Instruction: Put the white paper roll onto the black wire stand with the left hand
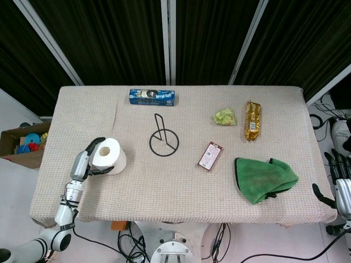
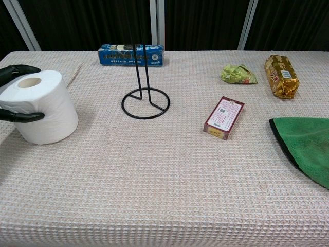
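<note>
Gripping the white paper roll (image 1: 108,155) on the worktop (image 1: 181,192), left hand (image 1: 88,163) should lift it upright, centring its core over the black wire stand (image 1: 163,139) post.

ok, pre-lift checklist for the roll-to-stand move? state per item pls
1. Left hand wraps white paper roll, fingers on both sides: ok.
2. Roll upright, core hole facing up: ok.
3. Black wire stand upright, post bare: ok.
4. Table between roll and stand free of objects: ok.
5. Right hand off the table edge, away from the path: ok.
6. Grip firm enough to lift: cannot tell.
</note>
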Action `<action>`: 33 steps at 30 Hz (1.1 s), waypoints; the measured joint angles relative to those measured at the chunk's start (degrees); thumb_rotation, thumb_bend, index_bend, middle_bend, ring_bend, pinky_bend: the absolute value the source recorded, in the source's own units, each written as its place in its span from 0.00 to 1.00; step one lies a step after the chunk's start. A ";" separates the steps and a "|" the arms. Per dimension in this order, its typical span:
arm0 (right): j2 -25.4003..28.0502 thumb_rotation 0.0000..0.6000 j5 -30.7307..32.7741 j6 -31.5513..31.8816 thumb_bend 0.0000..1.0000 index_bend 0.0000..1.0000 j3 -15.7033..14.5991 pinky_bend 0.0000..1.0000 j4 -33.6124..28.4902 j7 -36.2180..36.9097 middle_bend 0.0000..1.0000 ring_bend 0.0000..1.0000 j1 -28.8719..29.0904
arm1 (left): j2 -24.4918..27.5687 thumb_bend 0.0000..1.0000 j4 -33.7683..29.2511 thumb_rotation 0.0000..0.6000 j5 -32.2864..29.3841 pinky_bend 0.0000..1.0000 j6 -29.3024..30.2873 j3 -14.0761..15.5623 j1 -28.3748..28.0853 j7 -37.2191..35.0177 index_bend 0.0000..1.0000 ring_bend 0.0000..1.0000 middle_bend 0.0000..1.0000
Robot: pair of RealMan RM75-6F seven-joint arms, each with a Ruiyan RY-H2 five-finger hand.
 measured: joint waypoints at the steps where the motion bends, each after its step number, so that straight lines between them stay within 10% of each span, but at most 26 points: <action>1: 0.02 1.00 0.01 -0.04 0.27 0.00 -0.02 0.00 -0.04 -0.01 0.00 0.00 0.00 | -0.01 0.32 0.02 1.00 0.01 0.48 0.02 -0.02 -0.02 -0.03 0.35 0.49 0.51; 21: -0.27 1.00 -0.02 -0.10 0.27 0.00 -0.26 0.00 0.71 0.42 0.00 0.00 -0.16 | 2.19 0.32 -4.16 1.00 0.64 0.49 1.50 -1.49 -0.81 -0.40 0.35 0.50 0.52; 33: -0.83 1.00 0.10 -0.51 0.27 0.00 -0.42 0.00 1.56 0.82 0.00 0.00 -0.10 | 17.67 0.33 -34.12 1.00 -0.06 0.50 0.53 -12.27 -7.51 14.31 0.33 0.50 0.52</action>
